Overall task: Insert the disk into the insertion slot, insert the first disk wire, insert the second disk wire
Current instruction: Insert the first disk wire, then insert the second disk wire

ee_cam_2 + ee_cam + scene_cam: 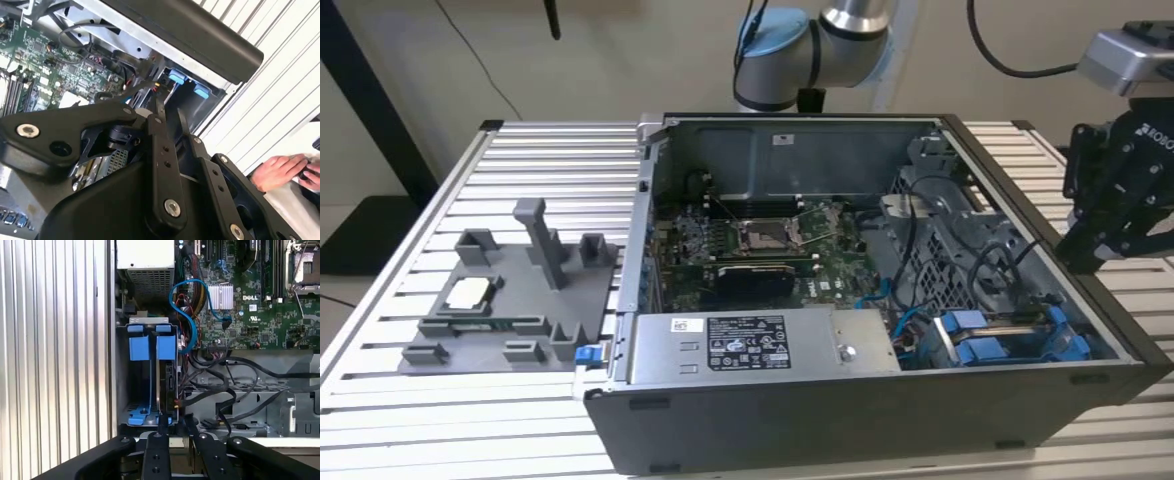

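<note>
Black fingers (163, 426): narrow gap, empty | blue-framed disk (167, 380) upright in grey sheet-metal insertion slot (122, 390)

At three o'clock in the exterior view, the tool (1101, 240) is cut off by the picture's edge. A person's hand (277, 171) is partly cropped in the second wrist view. What seems to be the disk (168, 375) shows edge-on, its label hidden.
</note>
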{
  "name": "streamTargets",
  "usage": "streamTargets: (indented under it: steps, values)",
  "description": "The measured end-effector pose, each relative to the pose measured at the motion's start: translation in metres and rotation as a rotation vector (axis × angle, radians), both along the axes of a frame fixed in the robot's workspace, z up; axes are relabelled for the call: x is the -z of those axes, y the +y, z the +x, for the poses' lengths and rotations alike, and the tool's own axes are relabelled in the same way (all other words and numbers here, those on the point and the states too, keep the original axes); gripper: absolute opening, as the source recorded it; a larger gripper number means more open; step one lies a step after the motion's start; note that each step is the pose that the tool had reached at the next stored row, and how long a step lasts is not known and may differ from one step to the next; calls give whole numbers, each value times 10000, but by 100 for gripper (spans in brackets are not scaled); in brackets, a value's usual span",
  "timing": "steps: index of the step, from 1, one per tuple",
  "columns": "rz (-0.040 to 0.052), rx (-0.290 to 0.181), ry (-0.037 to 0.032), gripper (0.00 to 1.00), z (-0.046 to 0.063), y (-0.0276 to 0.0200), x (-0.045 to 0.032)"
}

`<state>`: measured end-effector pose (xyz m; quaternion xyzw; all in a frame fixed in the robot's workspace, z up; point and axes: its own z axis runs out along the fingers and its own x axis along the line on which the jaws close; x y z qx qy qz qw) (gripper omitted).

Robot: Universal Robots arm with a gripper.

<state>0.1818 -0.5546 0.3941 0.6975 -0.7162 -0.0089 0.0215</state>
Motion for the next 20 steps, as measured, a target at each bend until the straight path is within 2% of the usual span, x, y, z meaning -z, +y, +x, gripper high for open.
streamTargets:
  steps: [1,3,4,5,6,8,14,18,20]
  values:
    - [1,1,0,26,0,23,-1]
    - [0,-1,0,26,1,111,-1]
    - [1,-1,0,26,1,160,0]
    - [25,0,0,26,42,244,0]
    - [50,-1,0,26,98,245,3]
    - [76,-3,0,26,146,244,15]
    - [99,-5,0,26,195,245,91]
    - [56,-4,1,26,204,243,106]
    - [85,-5,1,26,206,243,118]
